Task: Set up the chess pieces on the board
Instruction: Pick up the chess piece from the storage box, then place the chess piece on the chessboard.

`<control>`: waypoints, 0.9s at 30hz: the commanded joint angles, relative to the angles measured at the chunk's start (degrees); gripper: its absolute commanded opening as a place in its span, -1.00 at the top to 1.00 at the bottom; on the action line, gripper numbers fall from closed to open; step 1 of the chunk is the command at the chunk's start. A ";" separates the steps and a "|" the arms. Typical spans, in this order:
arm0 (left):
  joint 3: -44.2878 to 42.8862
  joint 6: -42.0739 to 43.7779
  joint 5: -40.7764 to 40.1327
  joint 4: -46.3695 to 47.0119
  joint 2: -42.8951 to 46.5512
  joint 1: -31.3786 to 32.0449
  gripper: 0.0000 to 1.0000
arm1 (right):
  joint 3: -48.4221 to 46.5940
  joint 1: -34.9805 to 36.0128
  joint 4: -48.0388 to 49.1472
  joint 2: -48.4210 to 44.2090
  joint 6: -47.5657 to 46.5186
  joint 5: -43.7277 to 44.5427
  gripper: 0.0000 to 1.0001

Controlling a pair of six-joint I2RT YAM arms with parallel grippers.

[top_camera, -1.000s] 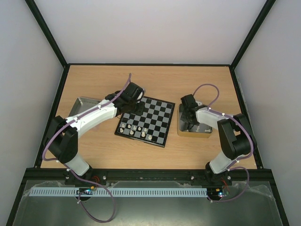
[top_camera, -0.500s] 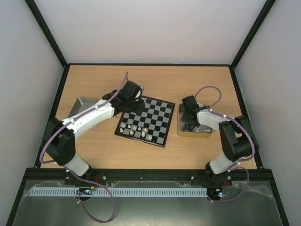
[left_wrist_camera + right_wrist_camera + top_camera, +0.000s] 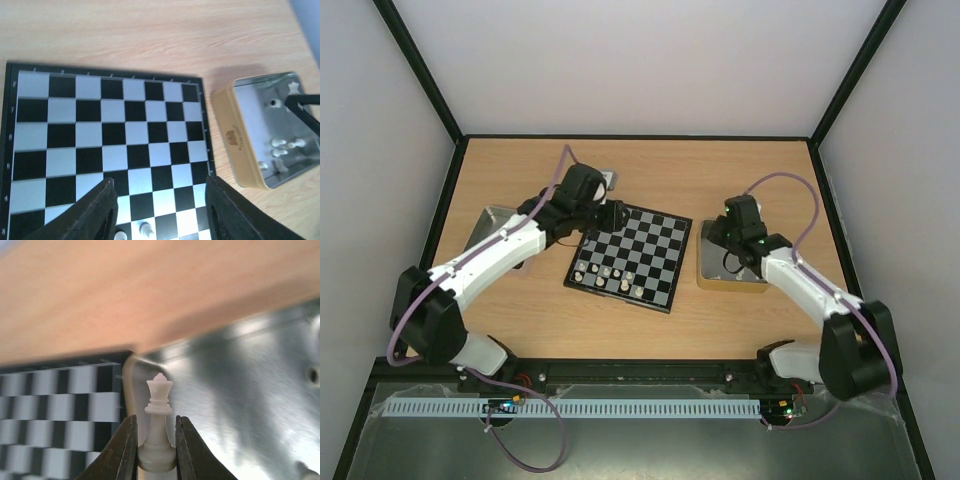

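- On the table, unmoved: the board, with a few cream-white chess pieces along its near edge.
- Left arm drawn back leftward since a second ago; jaws released, spread above the board, holding nothing.
- Right arm now lifted from the tin; jaws clenched on an upright cream-white piece.

right gripper raised white piece — left gripper widened

wooden table, pale walls
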State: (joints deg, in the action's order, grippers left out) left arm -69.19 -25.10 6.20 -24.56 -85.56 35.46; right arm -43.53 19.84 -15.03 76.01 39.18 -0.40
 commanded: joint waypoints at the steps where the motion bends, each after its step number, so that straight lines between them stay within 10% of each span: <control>1: 0.82 -2.41 8.76 5.53 4.85 -2.07 -0.11 | -0.05 -0.02 7.65 -8.39 -2.48 -10.29 0.81; 15: -2.87 -11.14 36.79 14.08 4.17 -4.11 -0.65 | -0.09 7.49 32.51 -12.90 -7.79 -51.36 0.88; 27: -2.41 -13.20 46.67 15.67 4.01 -4.26 0.14 | -3.61 11.01 26.03 -10.69 -16.30 -54.65 0.89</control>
State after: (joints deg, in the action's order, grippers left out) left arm -70.46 -38.52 48.31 -9.15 -81.36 31.51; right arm -45.01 30.50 11.94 65.23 25.85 -53.23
